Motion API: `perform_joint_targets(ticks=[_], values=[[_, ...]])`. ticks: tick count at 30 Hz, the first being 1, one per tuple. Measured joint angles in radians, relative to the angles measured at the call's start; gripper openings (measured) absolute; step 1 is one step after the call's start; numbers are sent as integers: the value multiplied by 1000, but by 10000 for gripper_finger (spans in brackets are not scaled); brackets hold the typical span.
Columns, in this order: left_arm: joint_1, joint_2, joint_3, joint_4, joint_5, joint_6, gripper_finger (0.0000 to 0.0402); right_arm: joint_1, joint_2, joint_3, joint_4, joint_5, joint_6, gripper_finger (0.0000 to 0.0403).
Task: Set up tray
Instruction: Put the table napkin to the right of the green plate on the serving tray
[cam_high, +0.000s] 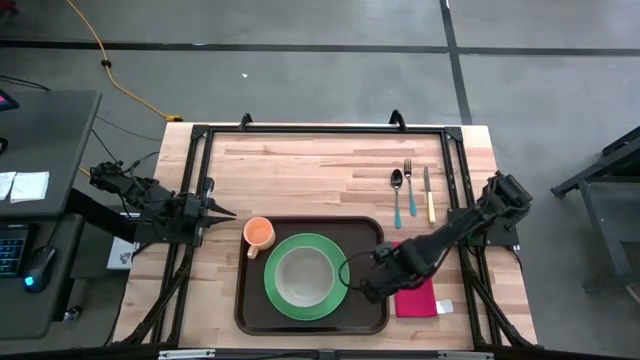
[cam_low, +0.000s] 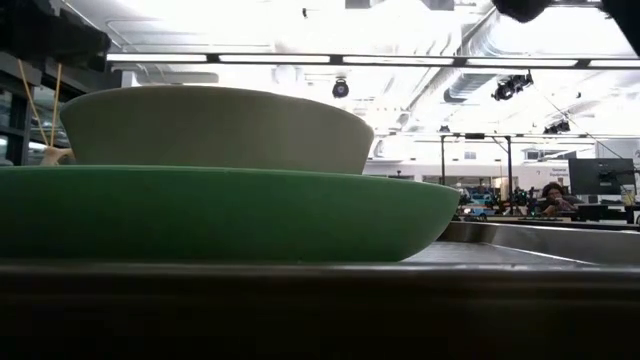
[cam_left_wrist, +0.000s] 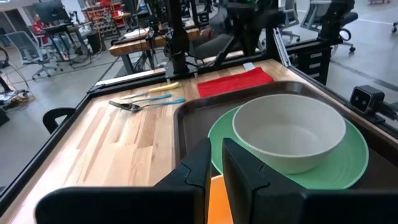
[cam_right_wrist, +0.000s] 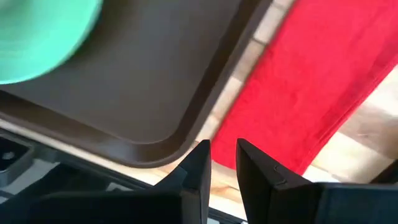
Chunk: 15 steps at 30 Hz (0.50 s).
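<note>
High view: tray (cam_high: 250, 312) lies at the desk's (cam_high: 300, 165) near edge, bearing a green plate (cam_high: 320, 303) with a white bowl (cam_high: 302, 275); orange cup (cam_high: 259, 233) on its far-left corner; red napkin (cam_high: 418, 297) just beside its right rim; spoon (cam_high: 397, 196), fork (cam_high: 409, 187), knife (cam_high: 429, 193) farther back.
Low view: bowl on plate, close up.
Left wrist view: left gripper (cam_left_wrist: 214, 163) to the left of the cup, jaws narrowly apart, empty.
Right wrist view: right gripper (cam_right_wrist: 222, 163) over the tray corner and napkin, jaws slightly apart, empty.
</note>
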Motion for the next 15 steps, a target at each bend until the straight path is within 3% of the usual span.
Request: perform_joint_targets(ticks=[6, 15], values=[[0, 0, 0, 1, 0, -23, 69, 7, -9, -126, 101, -72, 28, 53], [0, 0, 0, 1, 0, -29, 69, -7, -9, -196, 206, -51, 27, 53]])
